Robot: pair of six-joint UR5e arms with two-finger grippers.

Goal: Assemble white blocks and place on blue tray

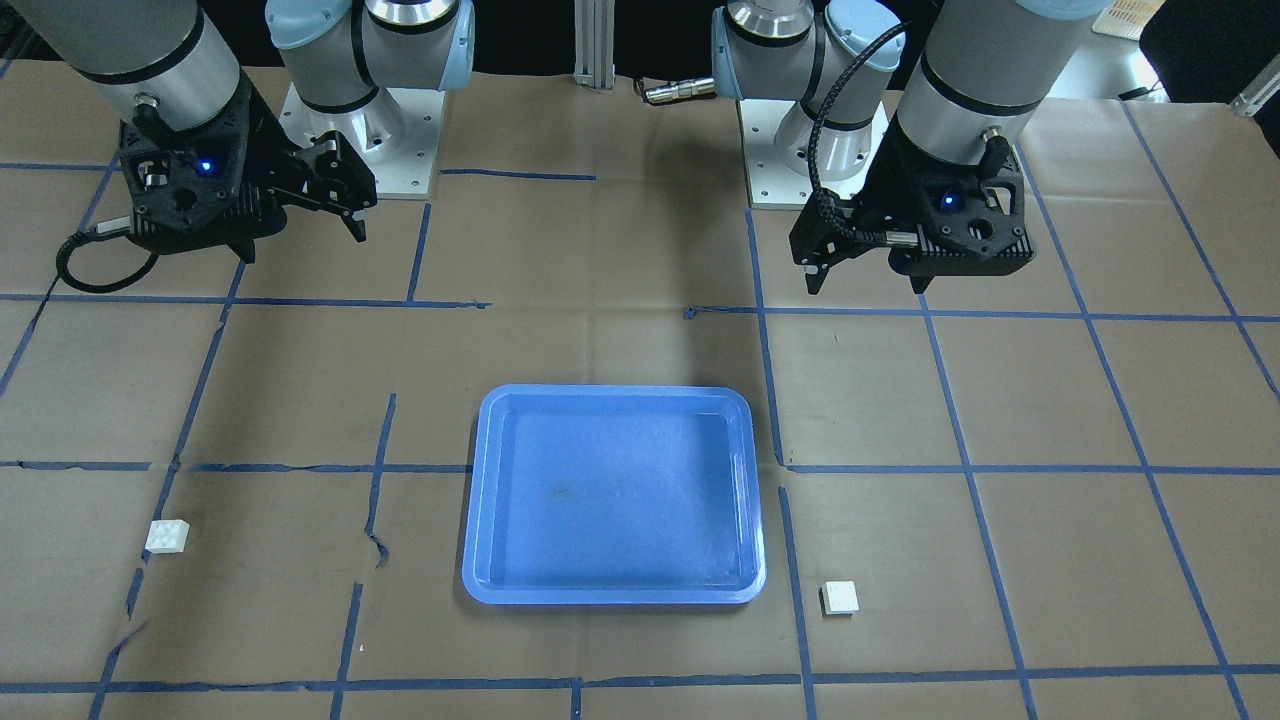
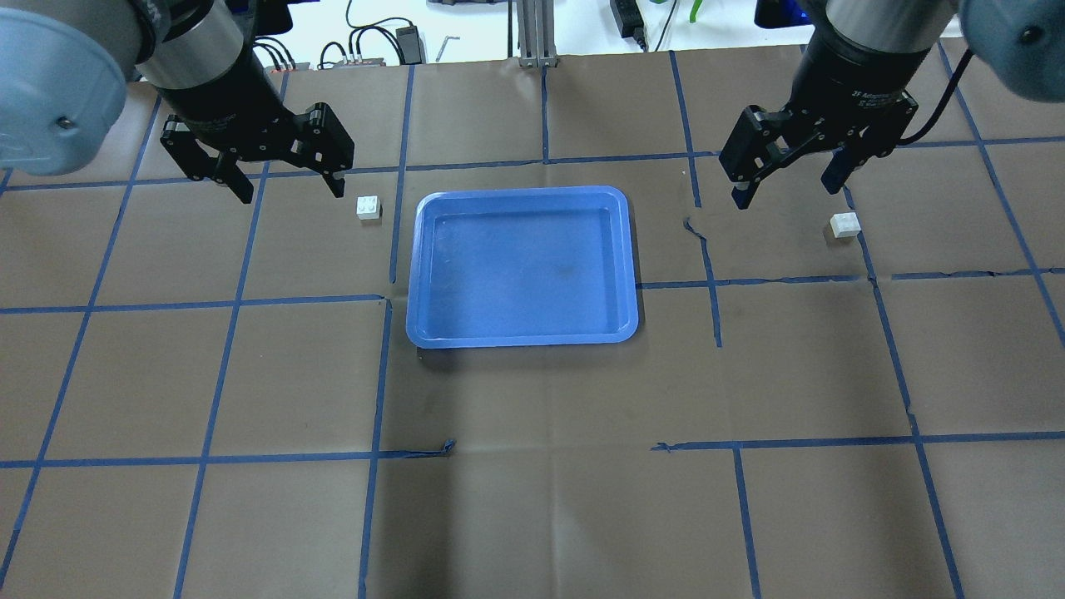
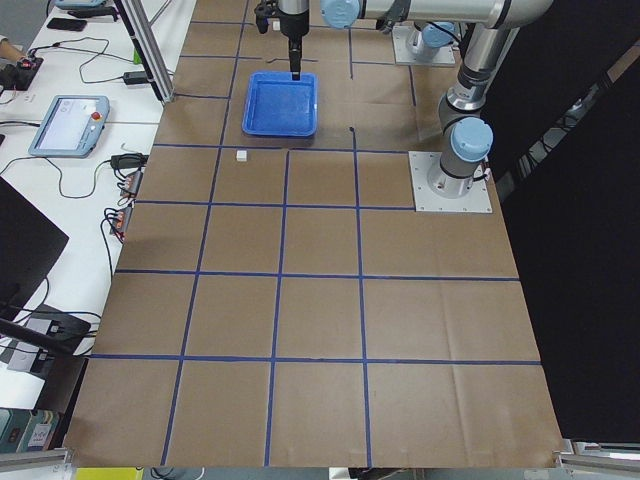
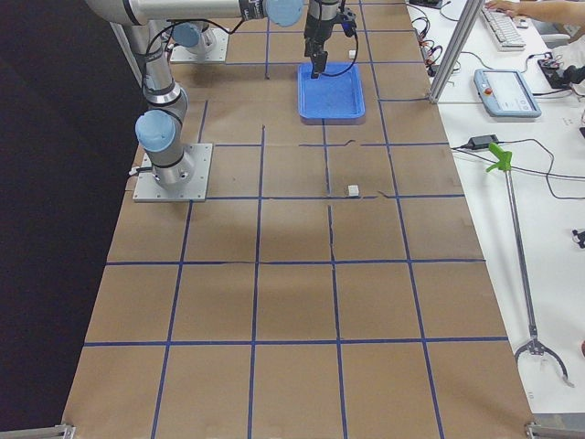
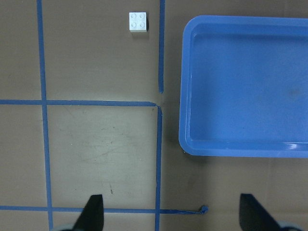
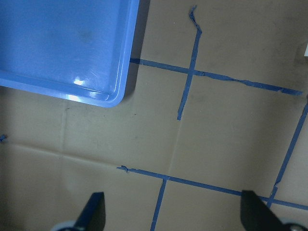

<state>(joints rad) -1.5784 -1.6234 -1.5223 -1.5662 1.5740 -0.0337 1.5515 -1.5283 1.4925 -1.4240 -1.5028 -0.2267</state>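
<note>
The blue tray [image 2: 522, 333] lies empty mid-table and also shows in the left wrist view [image 5: 245, 147]. One white block [image 2: 369, 207] sits just left of the tray, studs up, and shows in the left wrist view [image 5: 138, 22]. The other white block [image 2: 844, 225] lies far to the tray's right. My left gripper [image 2: 289, 191] is open and empty, hovering left of the near block. My right gripper [image 2: 786, 191] is open and empty, hovering just left of the far block. In the front view the blocks lie at the tray's sides [image 1: 839, 598] [image 1: 167, 536].
Brown paper with a blue tape grid covers the table [image 2: 532, 466]. The arm bases [image 1: 360, 140] [image 1: 815, 150] stand at the robot's edge. Cables and a teach pendant [image 3: 68, 125] lie on the white bench beyond the table's far edge.
</note>
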